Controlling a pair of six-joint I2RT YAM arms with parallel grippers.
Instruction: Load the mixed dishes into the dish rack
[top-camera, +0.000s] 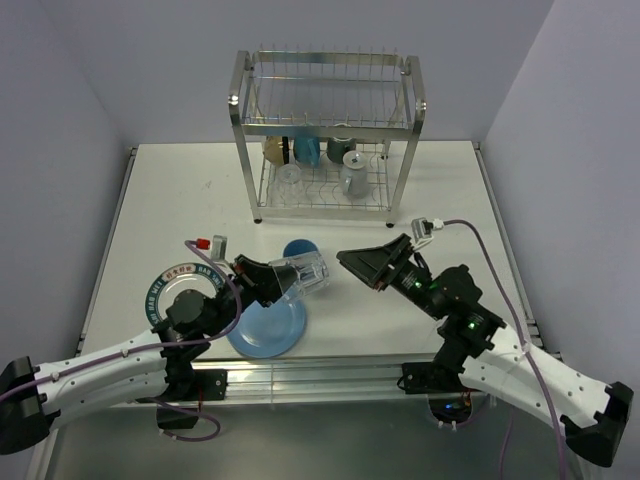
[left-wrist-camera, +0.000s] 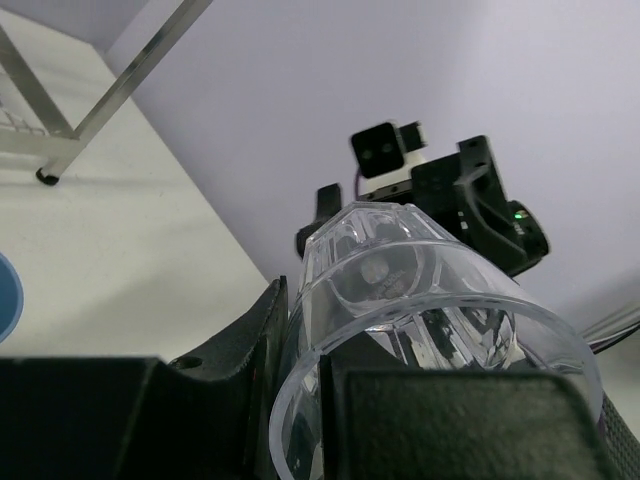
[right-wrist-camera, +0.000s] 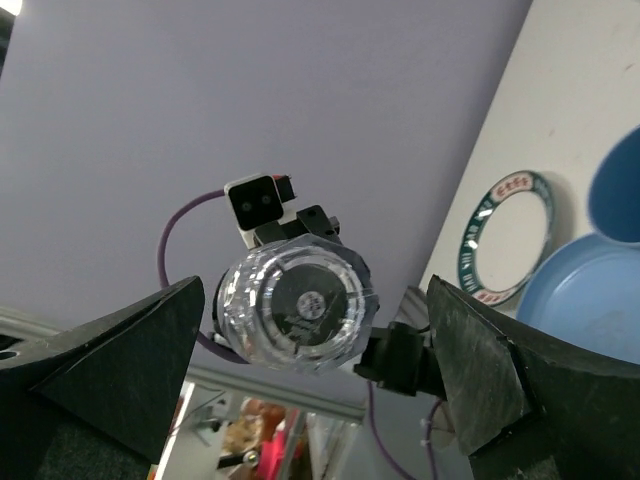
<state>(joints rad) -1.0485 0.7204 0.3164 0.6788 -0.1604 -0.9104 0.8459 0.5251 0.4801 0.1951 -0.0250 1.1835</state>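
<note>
My left gripper (top-camera: 272, 280) is shut on the wall of a clear glass (top-camera: 303, 274), one finger inside the rim and one outside (left-wrist-camera: 300, 400). The glass (left-wrist-camera: 420, 300) lies sideways in the air above the blue plate (top-camera: 265, 328), its base pointing at my right gripper (top-camera: 362, 264). That gripper (right-wrist-camera: 310, 360) stands wide open, facing the glass base (right-wrist-camera: 295, 310) without touching it. A blue tumbler (top-camera: 297, 247) sits behind the glass. The white plate with dark patterned rim (top-camera: 185, 285) lies at the left. The dish rack (top-camera: 325, 130) stands at the back.
The rack's lower tier holds a cream cup (top-camera: 274, 150), a blue mug (top-camera: 307, 150), a dark mug (top-camera: 341, 147), a pale mug (top-camera: 355, 176) and a clear glass (top-camera: 290, 180). Its top tier has nothing in it. Grey walls close in both sides.
</note>
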